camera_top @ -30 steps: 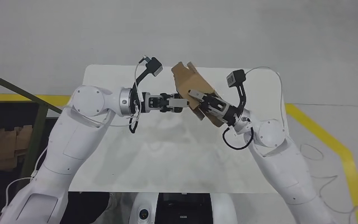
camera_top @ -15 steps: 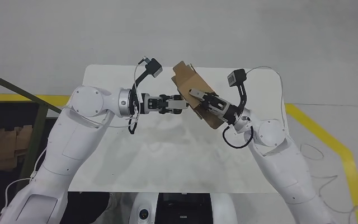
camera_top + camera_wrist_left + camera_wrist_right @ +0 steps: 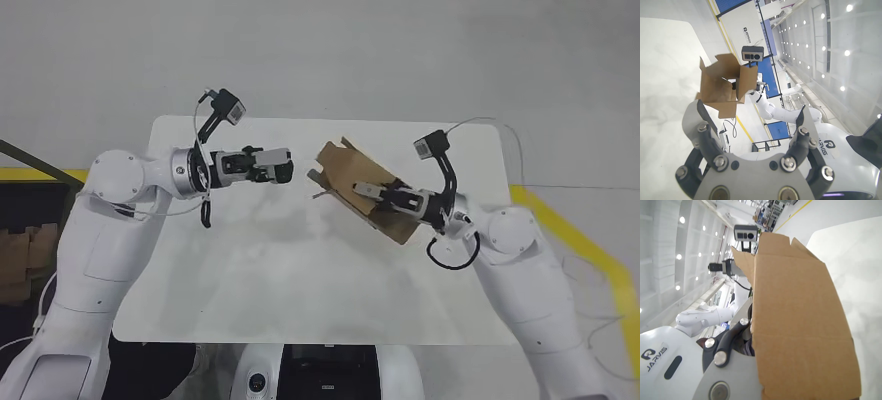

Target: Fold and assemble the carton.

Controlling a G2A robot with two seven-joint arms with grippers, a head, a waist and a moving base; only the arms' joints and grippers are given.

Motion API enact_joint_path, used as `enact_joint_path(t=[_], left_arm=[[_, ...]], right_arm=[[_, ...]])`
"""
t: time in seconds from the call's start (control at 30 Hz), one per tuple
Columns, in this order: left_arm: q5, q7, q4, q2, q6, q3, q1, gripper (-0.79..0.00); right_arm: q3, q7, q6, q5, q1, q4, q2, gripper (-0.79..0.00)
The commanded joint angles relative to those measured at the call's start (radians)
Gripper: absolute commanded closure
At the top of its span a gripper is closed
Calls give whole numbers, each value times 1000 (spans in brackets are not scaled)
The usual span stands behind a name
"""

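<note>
Held the right gripper (image 3: pixel 365 188) clamped on one wall of the carton (image 3: pixel 345 168), over the table just right of its centre (image 3: pixel 300 290); held the left gripper (image 3: pixel 283 165) wide and empty, well apart. Likely needed a steady right-side hold while pressing a loose flap (image 3: pixel 727 110) squarely along its crease. Pointed the open, flapped end toward the left gripper, with the long axis diagonal across the table.

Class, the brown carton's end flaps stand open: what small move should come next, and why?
Probably ease the open left end effector toward the brown cardboard carton and push one loose flap inward: the right end effector clamps a carton wall, the flaps gape toward the left arm, which holds nothing.
</note>
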Motion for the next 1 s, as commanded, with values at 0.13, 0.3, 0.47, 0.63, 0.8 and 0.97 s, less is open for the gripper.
enact_joint_path(t=[0.13,0.3,0.47,0.63,0.8,0.97], left_arm=[[-1,-41,16,7,-18,-23,17,-785],[1,-96,33,11,-28,-23,18,-785],[1,-98,35,12,-29,-23,18,-785],[1,-98,35,12,-29,-23,18,-785],[1,-98,35,12,-29,-23,18,-785],[1,-98,35,12,-29,-23,18,-785]], right_arm=[[-15,221,-26,10,61,70,10,0],[-37,302,-14,31,134,156,10,0],[-45,293,-6,41,173,192,6,0],[-45,293,-6,41,173,192,6,0],[-45,293,-6,41,173,192,6,0],[-47,282,-2,36,169,189,6,0]])
